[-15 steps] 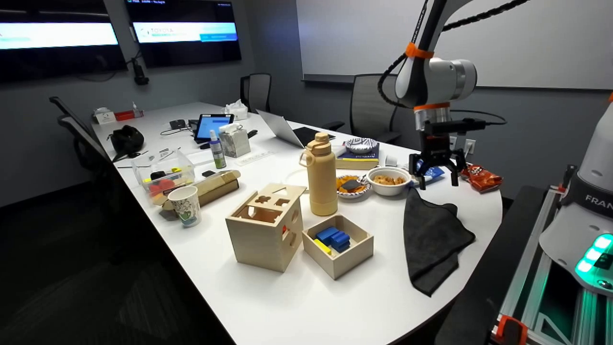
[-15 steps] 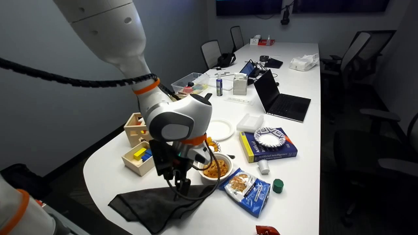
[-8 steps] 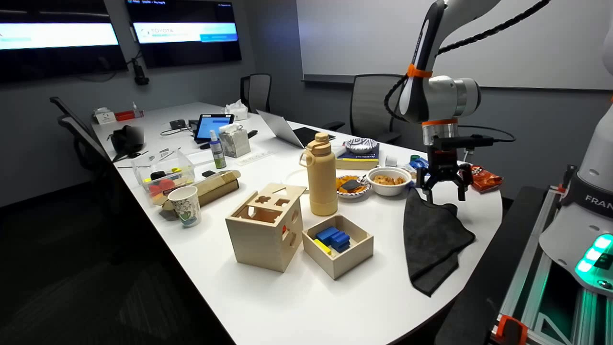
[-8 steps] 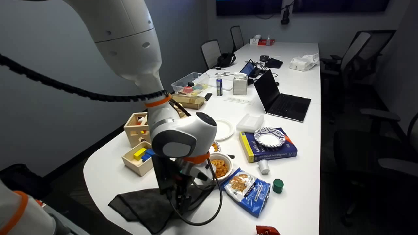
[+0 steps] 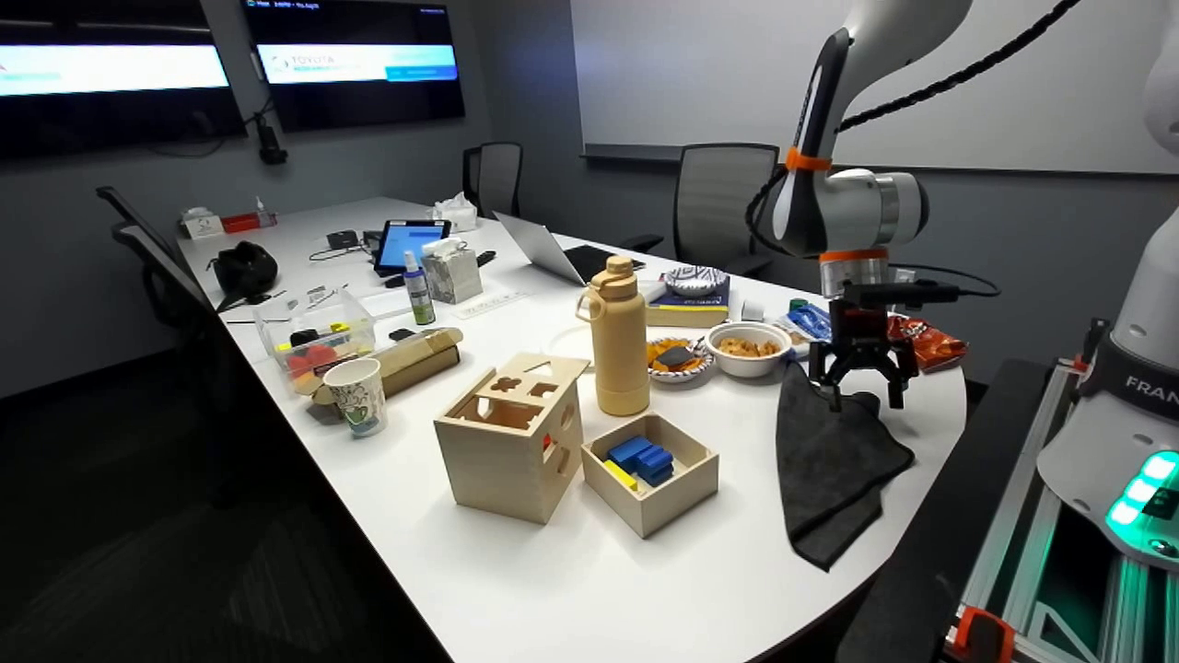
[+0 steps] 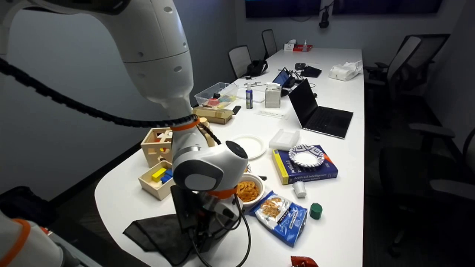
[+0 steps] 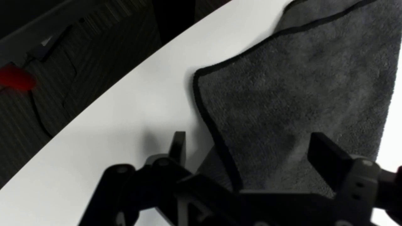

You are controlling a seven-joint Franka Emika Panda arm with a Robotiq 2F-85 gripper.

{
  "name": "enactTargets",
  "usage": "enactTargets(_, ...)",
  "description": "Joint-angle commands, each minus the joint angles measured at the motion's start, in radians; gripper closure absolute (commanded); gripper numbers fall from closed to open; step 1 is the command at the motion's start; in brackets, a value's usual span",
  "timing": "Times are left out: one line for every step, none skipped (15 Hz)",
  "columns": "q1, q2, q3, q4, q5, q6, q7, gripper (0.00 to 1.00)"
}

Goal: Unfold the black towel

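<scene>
Tool (image 5: 866,403) sits lower than earlier, jaws apart over edge of towel (image 5: 834,460), part-folded on surface (image 5: 571,599). Likely step: lining up grasp. Next move calls for descending, pinching top layer only.

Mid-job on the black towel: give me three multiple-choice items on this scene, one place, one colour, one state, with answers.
1. Where is the white-centred patterned bowl relative to the thick book?
A) Under it
B) On top of it
C) Apart from it

2. What colour is the tall handled bottle?
A) Tan
B) Red
C) Green

3. How do the jaws stand at the black towel?
A) Shut on its hem
B) Shut beside it
C) Open

1: B, the bowl rests on the book in both exterior views.
2: A, as its body shows in an exterior view.
3: C, with the fingers well apart in the wrist view.
</scene>
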Motion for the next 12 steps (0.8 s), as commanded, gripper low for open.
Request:
enactTargets(-0.032,0.027,0.043,-0.001,0.048,0.022,-0.045,0.0)
enactTargets(-0.035,0.033,0.051,-0.002,0.056,0.028,-0.048,0.0)
enactTargets(-0.038,0.04,0.06,-0.004,0.064,0.036,-0.053,0.0)
enactTargets(-0.043,0.047,0.071,-0.006,0.075,0.048,-0.063,0.0)
enactTargets(-0.046,0.054,0.079,-0.01,0.084,0.064,-0.07,0.0)
enactTargets(-0.053,0.061,0.089,-0.012,0.092,0.083,-0.081,0.0)
enactTargets(-0.062,0.068,0.1,-0.016,0.102,0.108,-0.093,0.0)
enactTargets(-0.074,0.076,0.11,-0.018,0.11,0.126,-0.101,0.0)
enactTargets(-0.087,0.085,0.119,-0.02,0.117,0.148,-0.11,0.0)
enactTargets(-0.099,0.092,0.126,-0.023,0.121,0.165,-0.115,0.0)
enactTargets(-0.112,0.1,0.133,-0.024,0.122,0.179,-0.119,0.0)
enactTargets(-0.125,0.109,0.139,-0.024,0.121,0.193,-0.122,0.0)
